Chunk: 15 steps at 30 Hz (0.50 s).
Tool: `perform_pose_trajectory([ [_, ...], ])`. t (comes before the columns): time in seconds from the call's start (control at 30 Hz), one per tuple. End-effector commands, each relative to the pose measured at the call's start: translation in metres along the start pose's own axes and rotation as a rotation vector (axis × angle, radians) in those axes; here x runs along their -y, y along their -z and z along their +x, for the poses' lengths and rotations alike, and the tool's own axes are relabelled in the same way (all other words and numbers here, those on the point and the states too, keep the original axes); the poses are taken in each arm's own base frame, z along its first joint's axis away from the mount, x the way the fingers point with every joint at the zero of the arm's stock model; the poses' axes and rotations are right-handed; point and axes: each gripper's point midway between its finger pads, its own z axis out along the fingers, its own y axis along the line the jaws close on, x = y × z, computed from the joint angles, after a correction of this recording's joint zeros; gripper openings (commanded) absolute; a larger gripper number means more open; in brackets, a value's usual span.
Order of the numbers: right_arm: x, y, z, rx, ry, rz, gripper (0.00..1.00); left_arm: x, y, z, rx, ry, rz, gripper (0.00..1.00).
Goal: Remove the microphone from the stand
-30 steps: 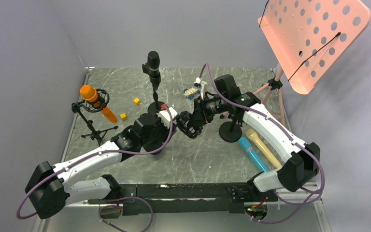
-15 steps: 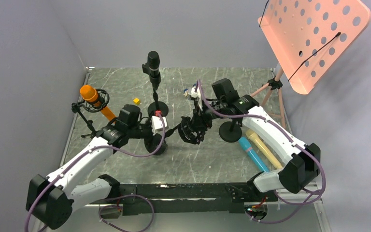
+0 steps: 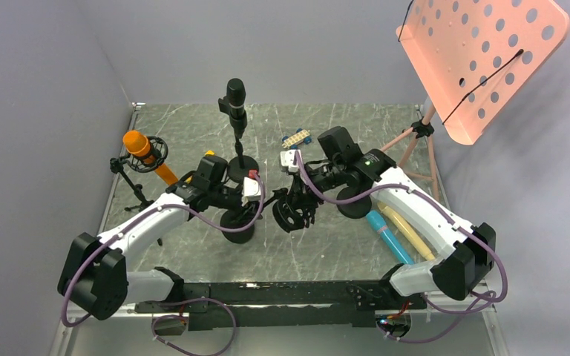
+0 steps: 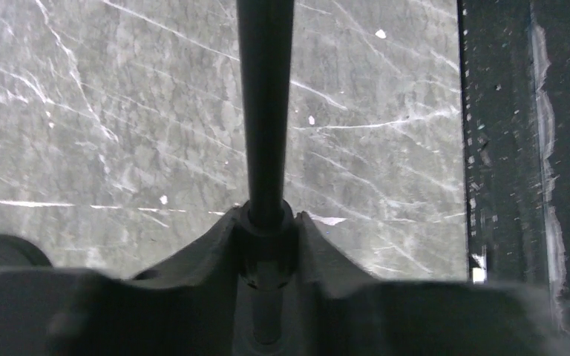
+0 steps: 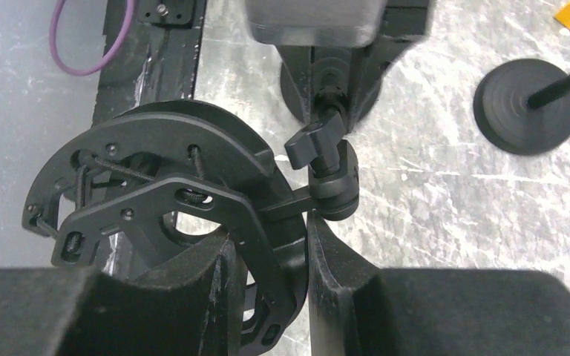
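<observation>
A black stand with a round base (image 3: 237,222) carries an empty black shock-mount ring (image 3: 294,211). My left gripper (image 3: 251,191) is shut on the stand's thin pole (image 4: 266,111); its fingers (image 4: 215,248) press on the pole's collar. My right gripper (image 3: 298,194) is shut on the shock-mount ring (image 5: 156,185), with the rim between its fingers (image 5: 341,282). A black microphone (image 3: 235,98) stands upright in a second stand at the back. An orange microphone (image 3: 142,147) sits in a shock mount on a tripod at the left.
A third round base (image 3: 354,202) lies under my right arm. Blue (image 3: 388,234) and yellow (image 3: 410,227) tubes lie at the right. A pink perforated music stand (image 3: 482,52) rises at back right. A small beige studded brick (image 3: 295,139) and a yellow cube (image 3: 209,153) lie on the table.
My left arm has swung its elbow right and its gripper has settled on the stand's pole. My right gripper has moved down and slightly left with the shock mount.
</observation>
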Motion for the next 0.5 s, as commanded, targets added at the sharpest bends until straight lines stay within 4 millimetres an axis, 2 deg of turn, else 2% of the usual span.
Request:
perform_pose_trajectory([
  [0.0, 0.024, 0.021, -0.041, 0.137, -0.088, 0.105, 0.0, -0.004, 0.01, -0.03, 0.058, -0.109, -0.045, 0.16],
  [0.03, 0.029, 0.025, -0.043, 0.161, -0.168, 0.116, 0.0, -0.003, 0.011, -0.032, 0.057, -0.108, -0.06, 0.01],
  [0.13, 0.046, 0.032, -0.044, 0.208, -0.488, 0.151, 0.0, -0.006, 0.016, -0.045, 0.082, -0.091, -0.195, 0.0],
  [0.23, 0.059, 0.025, -0.032, 0.168, -0.84, 0.157, 0.0, -0.027, 0.025, -0.064, 0.133, -0.067, -0.508, 0.0],
  [0.3, 0.06, 0.014, -0.018, 0.122, -1.055, 0.127, 0.0, -0.037, 0.03, -0.06, 0.127, -0.01, -0.706, 0.0],
  [0.4, 0.063, 0.007, -0.01, 0.112, -1.127, 0.135, 0.0, -0.032, 0.013, -0.045, 0.084, 0.089, -0.711, 0.0],
  [0.47, 0.066, 0.004, -0.004, 0.099, -1.131, 0.127, 0.0, -0.029, 0.009, -0.041, 0.072, 0.089, -0.688, 0.0],
])
